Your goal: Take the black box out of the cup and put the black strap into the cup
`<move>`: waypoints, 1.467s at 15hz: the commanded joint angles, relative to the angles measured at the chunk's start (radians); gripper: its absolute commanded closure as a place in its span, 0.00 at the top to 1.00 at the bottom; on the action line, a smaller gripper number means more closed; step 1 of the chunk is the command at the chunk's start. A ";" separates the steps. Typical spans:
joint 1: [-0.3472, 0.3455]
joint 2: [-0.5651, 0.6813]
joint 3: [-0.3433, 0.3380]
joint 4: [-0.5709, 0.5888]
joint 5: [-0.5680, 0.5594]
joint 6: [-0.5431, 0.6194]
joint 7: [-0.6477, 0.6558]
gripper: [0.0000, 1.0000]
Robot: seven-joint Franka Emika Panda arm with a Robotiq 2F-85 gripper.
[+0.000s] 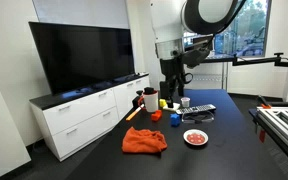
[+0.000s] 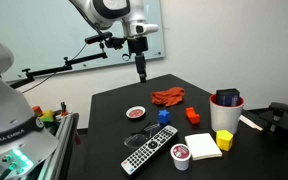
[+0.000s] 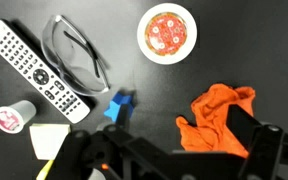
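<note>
Wrist view looks straight down on the black tabletop, with the dark Robotiq gripper along the bottom of the picture, its jaws spread wide and nothing between them; in an exterior view the gripper hangs above the table's far edge, clear of everything. The small white cup with red showing at the top stands near the table's right edge in that view, well apart from the gripper, and the small black box sits inside it, poking above the rim. The black strap cannot be made out. A crumpled orange cloth lies by the far edge, just below the gripper, and a round white plate with a red patterned middle lies towards the left edge. A small blue block and an orange-red block sit near the middle. A yellow block and a white notepad lie in front of the cup, and a silver remote control lies along the near edge beside a small white paper cup and clear safety glasses
</note>
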 commanded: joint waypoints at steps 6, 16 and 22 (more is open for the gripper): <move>-0.009 -0.032 0.009 0.037 0.002 -0.012 -0.003 1.00; -0.010 -0.029 0.007 0.042 0.007 -0.014 -0.007 1.00; -0.053 0.029 -0.036 0.155 0.005 -0.005 0.006 1.00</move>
